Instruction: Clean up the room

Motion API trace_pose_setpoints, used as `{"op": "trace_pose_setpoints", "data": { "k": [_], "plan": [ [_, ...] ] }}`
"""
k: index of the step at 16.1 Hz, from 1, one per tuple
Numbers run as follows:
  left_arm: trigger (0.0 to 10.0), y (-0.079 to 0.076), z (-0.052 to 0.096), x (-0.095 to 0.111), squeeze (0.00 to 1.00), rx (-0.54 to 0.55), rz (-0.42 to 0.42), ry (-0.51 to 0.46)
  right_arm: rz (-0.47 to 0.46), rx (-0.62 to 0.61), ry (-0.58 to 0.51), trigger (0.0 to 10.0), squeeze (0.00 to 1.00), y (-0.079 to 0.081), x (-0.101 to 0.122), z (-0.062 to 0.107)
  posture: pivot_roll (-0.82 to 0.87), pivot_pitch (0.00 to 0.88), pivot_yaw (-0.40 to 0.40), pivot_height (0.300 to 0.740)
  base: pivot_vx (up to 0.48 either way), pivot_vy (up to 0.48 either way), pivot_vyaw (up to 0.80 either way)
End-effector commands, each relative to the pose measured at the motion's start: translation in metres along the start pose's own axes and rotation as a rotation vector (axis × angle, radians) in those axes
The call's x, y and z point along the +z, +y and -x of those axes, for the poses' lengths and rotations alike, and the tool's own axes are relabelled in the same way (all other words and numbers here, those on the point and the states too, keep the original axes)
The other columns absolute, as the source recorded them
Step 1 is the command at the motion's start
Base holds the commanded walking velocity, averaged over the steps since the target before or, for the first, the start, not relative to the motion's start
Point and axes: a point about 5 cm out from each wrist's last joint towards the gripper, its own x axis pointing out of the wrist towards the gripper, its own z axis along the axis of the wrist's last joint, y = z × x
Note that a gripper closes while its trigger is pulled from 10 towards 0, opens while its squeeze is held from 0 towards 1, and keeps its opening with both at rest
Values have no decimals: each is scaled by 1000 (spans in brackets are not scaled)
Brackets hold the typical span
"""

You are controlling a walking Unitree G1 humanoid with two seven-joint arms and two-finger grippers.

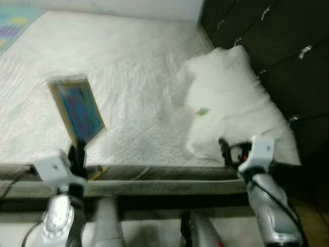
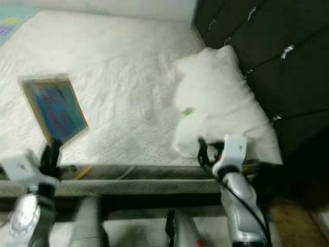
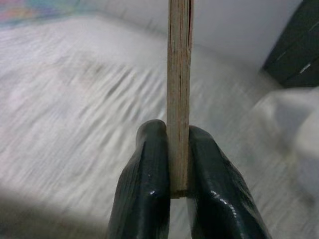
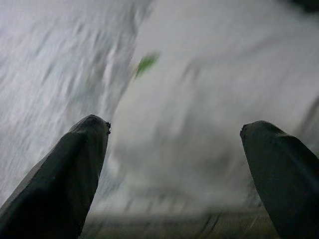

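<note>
Book (image 1: 77,109) clamped upright in left hand (image 3: 178,164), edge-on at wrist; right hand (image 4: 174,132) spread, facing pillow (image 1: 231,98).

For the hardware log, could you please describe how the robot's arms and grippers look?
Both arms are silver metal with white blocks at the wrists. The right arm carries a black cable. The left gripper and right gripper each have two long, glossy black fingers with rounded tips.

A white quilted mattress (image 1: 128,77) is seen across the bed, bordered at 6 o'clock by a grey-green bed frame edge (image 1: 164,175). A dark tufted headboard (image 1: 277,46) is seen at 2 o'clock. At 11 o'clock, a pastel patterned mat (image 1: 13,23) is glimpsed beyond the mattress.
</note>
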Motion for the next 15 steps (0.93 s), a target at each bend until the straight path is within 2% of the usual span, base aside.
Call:
{"op": "trace_pose_setpoints", "data": {
  "k": [1, 4, 15],
  "plan": [
    [10000, -3, -5, 16, 0, -18, -3, -75, 11, 12, -16, 10000, 0, 1, 5, -2, 33, 136, -114, 596, 0, 0, 0],
    [10000, -3, -5, 16, 0, -20, 0, -75, 16, 15, -16, 10000, 0, 2, 5, -2, 34, 135, -115, 596, 0, 0, 0],
    [10000, -11, -5, 15, 0, -62, 21, -70, 22, 12, -14, 10000, 0, 2, 5, -3, 32, 137, -114, 596, 328, 0, 0]
  ]
}}
